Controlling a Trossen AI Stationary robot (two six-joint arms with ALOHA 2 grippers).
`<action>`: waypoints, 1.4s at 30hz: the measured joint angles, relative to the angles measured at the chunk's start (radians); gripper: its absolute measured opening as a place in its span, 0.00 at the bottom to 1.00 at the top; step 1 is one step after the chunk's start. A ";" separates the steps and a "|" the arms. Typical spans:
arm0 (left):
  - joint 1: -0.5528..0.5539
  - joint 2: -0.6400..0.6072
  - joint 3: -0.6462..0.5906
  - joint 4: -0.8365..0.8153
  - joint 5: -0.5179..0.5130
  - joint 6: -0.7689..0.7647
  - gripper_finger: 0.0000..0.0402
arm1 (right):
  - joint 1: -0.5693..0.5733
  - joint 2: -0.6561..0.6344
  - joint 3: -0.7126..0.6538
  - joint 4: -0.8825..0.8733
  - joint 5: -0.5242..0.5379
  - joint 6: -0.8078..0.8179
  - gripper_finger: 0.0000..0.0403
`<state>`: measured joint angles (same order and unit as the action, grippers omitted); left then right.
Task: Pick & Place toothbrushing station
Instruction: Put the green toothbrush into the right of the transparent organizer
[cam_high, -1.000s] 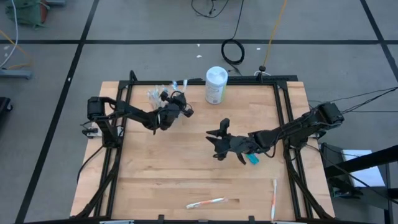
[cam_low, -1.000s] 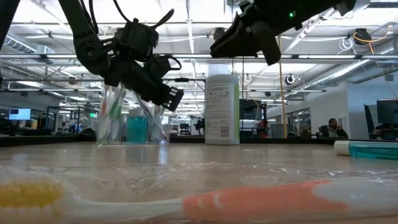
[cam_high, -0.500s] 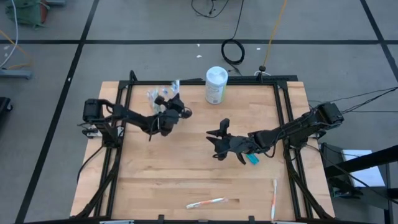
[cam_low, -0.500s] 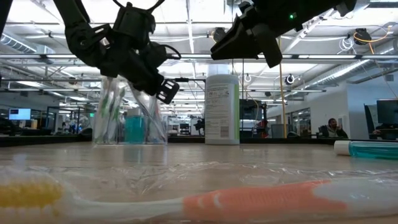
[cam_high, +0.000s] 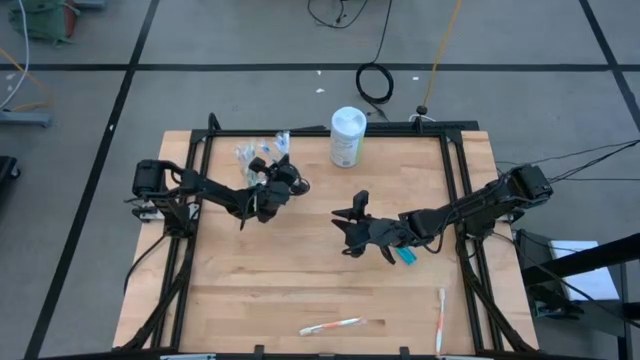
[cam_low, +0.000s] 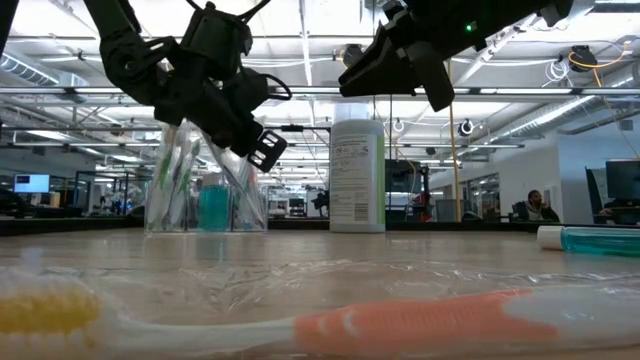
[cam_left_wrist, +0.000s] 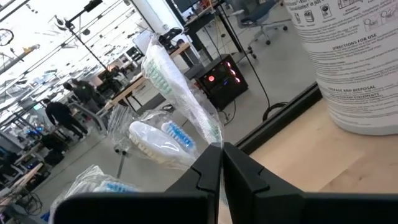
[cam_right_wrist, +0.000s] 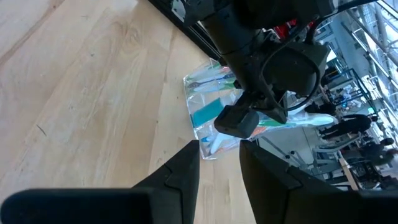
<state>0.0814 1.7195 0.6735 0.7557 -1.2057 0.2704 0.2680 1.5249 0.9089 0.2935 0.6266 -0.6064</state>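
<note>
- My left gripper has slid closer to the clear cup over the last second, and the cup has shifted a little with it, toward the table's outer edge.
- In the left wrist view its fingers sit nearly together, pinching the clear wrapper of a bagged toothbrush that stands in the cup; they have only just begun to ease apart.
- My reading: this brush is being delivered into the cup and the release is starting, so this placement is nearly finished.
- The cup stands just beside the white canister, on the left arm's side of it, holding wrapped brushes and a teal tube.
- My right gripper hangs above the middle of the table, in front of the canister and well apart from it, unmoved, fingers parted with nothing visible between them.
- Another teal tube lies flat beside the right arm, further from the canister than that gripper.
- Two toothbrushes are not yet collected, both far from the canister at the near edge: an orange-and-white one lying flat, and a second toward the right corner.
- The cup is light and has already been nudged; pulling out carelessly could tip it or drag a wrapper along.
- The canister stands close enough to the cup that it crowds any approach from that side.
</note>
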 joint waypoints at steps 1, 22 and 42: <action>0.000 0.000 0.000 -0.006 0.000 -0.009 0.05 | 0.000 0.000 0.000 0.000 0.000 0.000 0.27; 0.067 0.000 0.000 -0.199 0.314 -0.176 0.05 | 0.000 0.000 0.000 0.000 0.000 -0.011 0.27; 0.069 0.000 0.008 -0.227 0.307 -0.205 0.06 | 0.000 0.000 0.000 0.000 0.000 -0.011 0.27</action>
<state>0.1501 1.7195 0.6815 0.5283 -0.8986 0.0652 0.2676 1.5249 0.9089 0.2937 0.6266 -0.6174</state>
